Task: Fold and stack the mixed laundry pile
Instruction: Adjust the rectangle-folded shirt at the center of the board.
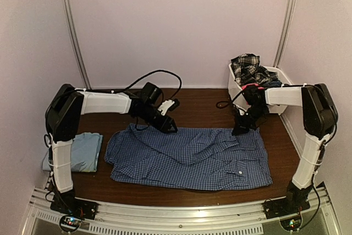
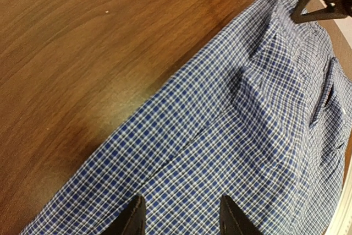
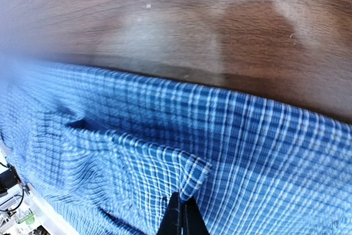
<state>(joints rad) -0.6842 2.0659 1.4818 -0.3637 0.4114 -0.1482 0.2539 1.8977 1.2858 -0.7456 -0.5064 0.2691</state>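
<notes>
Item one: blue small-check button shirt, spread flat across the middle of the brown wooden table. I have the right gripper pinched closed on a raised fold near its far edge. The left gripper hangs over the shirt's far-left edge, fingers apart, holding nothing.
Item two: light blue T-shirt, folded, at the table's left side.

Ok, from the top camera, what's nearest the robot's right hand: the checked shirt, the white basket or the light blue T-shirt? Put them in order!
1. Checked shirt: pinched in the right hand, spread across the middle.
2. White basket: just behind it, back right corner.
3. Light blue T-shirt: far left side.
</notes>
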